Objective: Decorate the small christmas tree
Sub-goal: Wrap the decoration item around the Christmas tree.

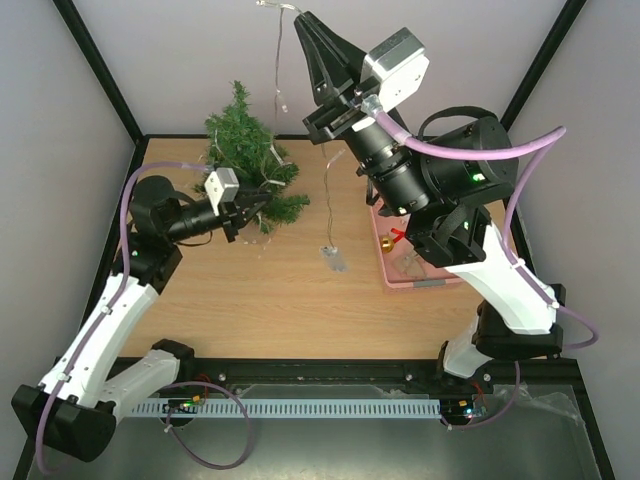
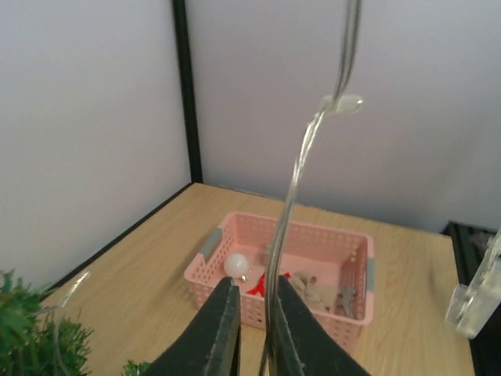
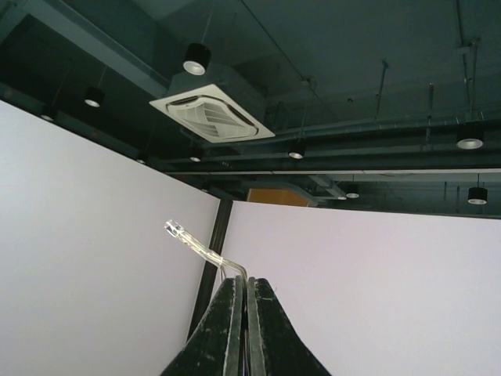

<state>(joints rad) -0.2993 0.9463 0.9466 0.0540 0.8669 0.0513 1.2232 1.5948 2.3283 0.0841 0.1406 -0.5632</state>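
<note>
The small christmas tree [image 1: 241,148] stands at the table's back left, with a clear light string draped over its lower branches. My left gripper [image 1: 252,208] is at the tree's right lower branches. In the left wrist view it [image 2: 256,280] is open a little, and the light string [image 2: 291,188] runs up between the fingers, against the right one. My right gripper [image 1: 303,24] is raised high above the table, shut on the light string [image 1: 325,190]. The right wrist view shows it [image 3: 247,280] pinching the wire just below an LED bulb [image 3: 174,229]. The string's clear end piece [image 1: 333,259] hangs above the table.
A pink basket [image 1: 402,283] sits at the right under the right arm. It holds a gold ball [image 1: 386,243] and a red piece. The left wrist view shows the basket [image 2: 313,235] with a white ball [image 2: 236,265]. Grey walls enclose the table.
</note>
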